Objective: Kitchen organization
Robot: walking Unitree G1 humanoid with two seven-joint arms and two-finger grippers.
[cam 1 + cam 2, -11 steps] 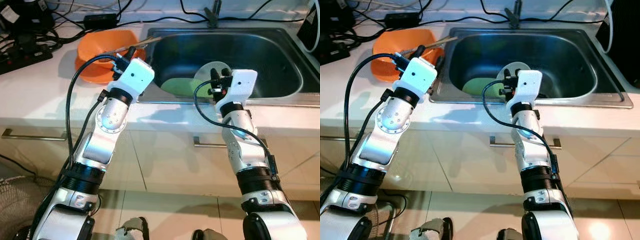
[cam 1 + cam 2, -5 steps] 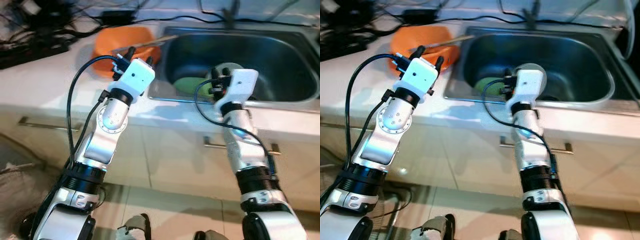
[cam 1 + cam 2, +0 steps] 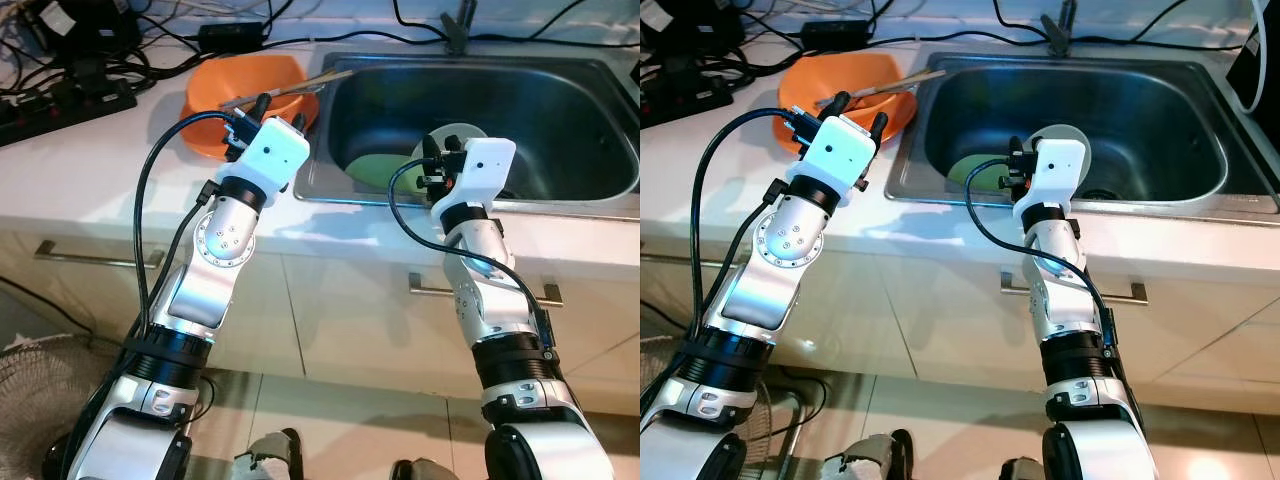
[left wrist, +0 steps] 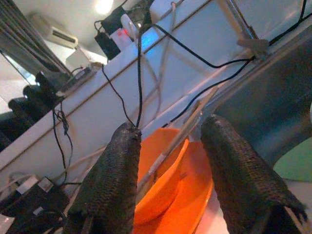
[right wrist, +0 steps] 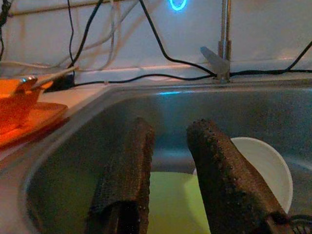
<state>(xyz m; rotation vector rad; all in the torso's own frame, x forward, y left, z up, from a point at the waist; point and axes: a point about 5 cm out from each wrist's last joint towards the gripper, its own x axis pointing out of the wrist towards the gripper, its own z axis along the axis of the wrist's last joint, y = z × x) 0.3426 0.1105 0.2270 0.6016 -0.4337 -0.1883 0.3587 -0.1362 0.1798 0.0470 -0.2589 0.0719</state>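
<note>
An orange bowl (image 3: 240, 100) sits on the white counter just left of the steel sink (image 3: 520, 110), with a long thin stick (image 3: 300, 85) lying across it toward the sink. Inside the sink lie a green plate (image 3: 375, 170) and a white plate (image 3: 462, 133) leaning behind it. My left gripper (image 3: 280, 112) hovers over the counter at the bowl's near edge, open and empty; its wrist view looks between the fingers (image 4: 117, 175) at the bowl (image 4: 165, 195). My right gripper (image 3: 440, 148) is held above the sink's front rim, open, pointing at the green plate (image 5: 170, 204) and white plate (image 5: 265, 170).
A power strip (image 3: 60, 100), a black adapter (image 3: 230, 35) and tangled cables crowd the counter's back left. The faucet (image 3: 458, 25) stands behind the sink. Cabinet fronts with bar handles (image 3: 95, 258) run below the counter, and a fan (image 3: 40, 370) stands on the floor at lower left.
The head view has swayed, shifting the whole scene right and back. Both arms have shifted a little to the left; neither gripper has opened, shut or touched anything.
</note>
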